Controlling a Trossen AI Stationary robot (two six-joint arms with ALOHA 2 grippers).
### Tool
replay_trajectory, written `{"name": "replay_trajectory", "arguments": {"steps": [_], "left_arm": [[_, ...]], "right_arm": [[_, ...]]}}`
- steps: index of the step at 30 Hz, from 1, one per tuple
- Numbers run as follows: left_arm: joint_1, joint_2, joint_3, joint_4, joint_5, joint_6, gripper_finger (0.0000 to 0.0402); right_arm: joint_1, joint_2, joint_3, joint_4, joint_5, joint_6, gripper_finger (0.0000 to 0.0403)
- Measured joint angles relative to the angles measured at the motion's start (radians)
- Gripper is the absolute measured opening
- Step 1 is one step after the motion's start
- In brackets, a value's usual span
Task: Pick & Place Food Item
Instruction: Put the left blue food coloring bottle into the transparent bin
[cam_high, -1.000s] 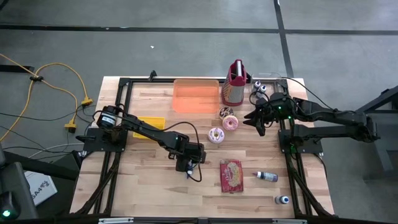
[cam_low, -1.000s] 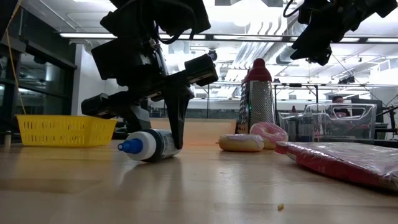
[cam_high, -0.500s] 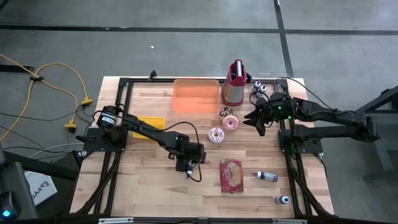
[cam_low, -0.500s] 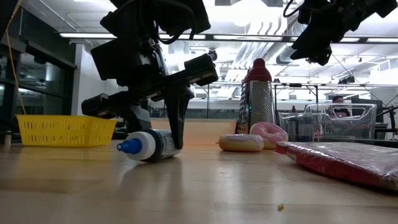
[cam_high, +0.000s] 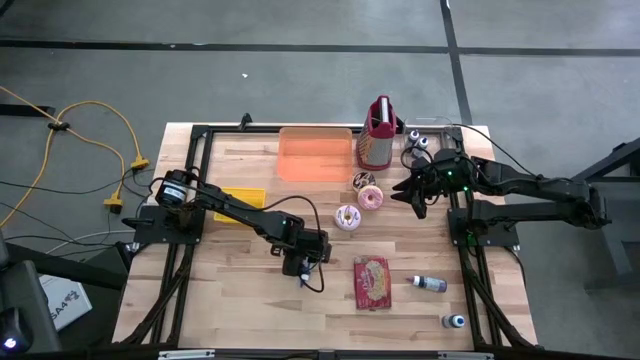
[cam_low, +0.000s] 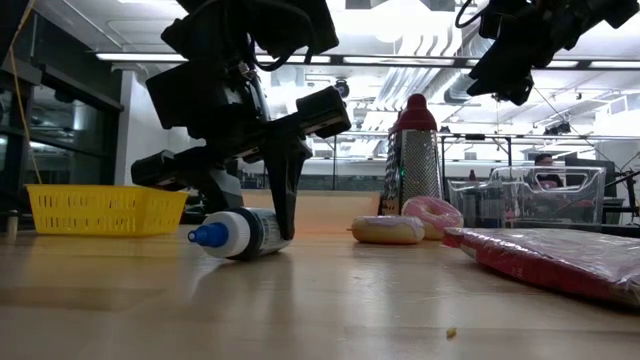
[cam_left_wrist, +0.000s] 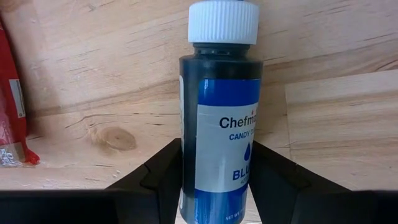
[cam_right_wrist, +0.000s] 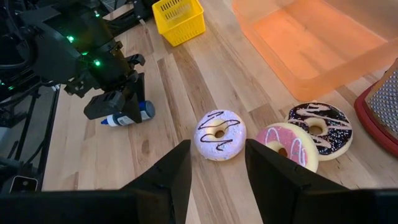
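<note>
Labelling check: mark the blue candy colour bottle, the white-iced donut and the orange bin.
blue candy colour bottle (cam_left_wrist: 221, 134): left wrist view, on its label.
white-iced donut (cam_right_wrist: 220, 134): right wrist view, on the icing beside the hole.
orange bin (cam_high: 315, 155): high view, on its floor.

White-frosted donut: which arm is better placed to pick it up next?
Probably the right. The right gripper hovers open, aimed at the white-frosted donut between its fingers in its wrist view. The left gripper is down at the table, fingers flanking the blue candy colour bottle.
</note>
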Motion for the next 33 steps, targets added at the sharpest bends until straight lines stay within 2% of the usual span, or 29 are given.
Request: {"name": "replay_trajectory", "arguments": {"steps": [14, 28, 33], "left_arm": [[0.003, -0.006, 0.000, 0.006, -0.003, 0.000, 0.0154], [0.012, -0.012, 0.000, 0.009, 0.038, -0.027, 0.0154], [0.036, -0.020, 0.000, 0.041, 0.121, -0.101, 0.0154]], "right_arm": [[0.000, 0.000, 0.000, 0.000, 0.000, 0.000, 0.0136], [0.000, 0.000, 0.000, 0.000, 0.000, 0.000, 0.0136], [0.000, 0.000, 0.000, 0.000, 0.000, 0.000, 0.0136]]}}
